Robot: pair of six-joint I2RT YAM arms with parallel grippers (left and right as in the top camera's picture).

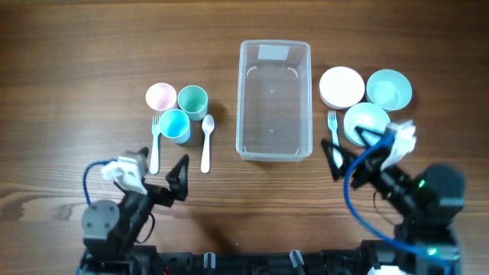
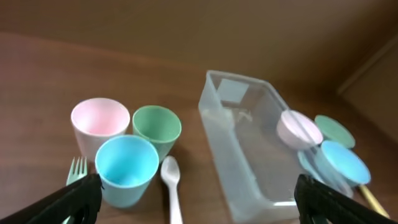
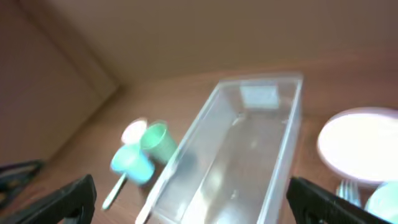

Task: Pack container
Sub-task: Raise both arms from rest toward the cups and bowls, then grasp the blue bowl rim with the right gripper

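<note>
The clear plastic container [image 1: 241, 99] stands empty at the table's centre, its long side running away from me. It also shows in the left wrist view [image 2: 242, 155] and the right wrist view [image 3: 249, 155]. My left gripper [image 1: 162, 169] is open and empty, above the table, just in front of the cups; its fingers frame the left wrist view [image 2: 199, 205]. My right gripper [image 1: 351, 150] is open and empty, just in front of the bowls and to the container's near right; its fingers frame the right wrist view [image 3: 199, 205].
Left of the container stand a pink cup [image 1: 160, 96], a green cup [image 1: 192, 98] and a blue cup [image 1: 175, 125], with a fork [image 1: 155, 141] and a white spoon [image 1: 206, 141]. On the right are a pale pink bowl [image 1: 341, 86], a green bowl, a blue bowl [image 1: 389, 88] and a fork [image 1: 332, 122].
</note>
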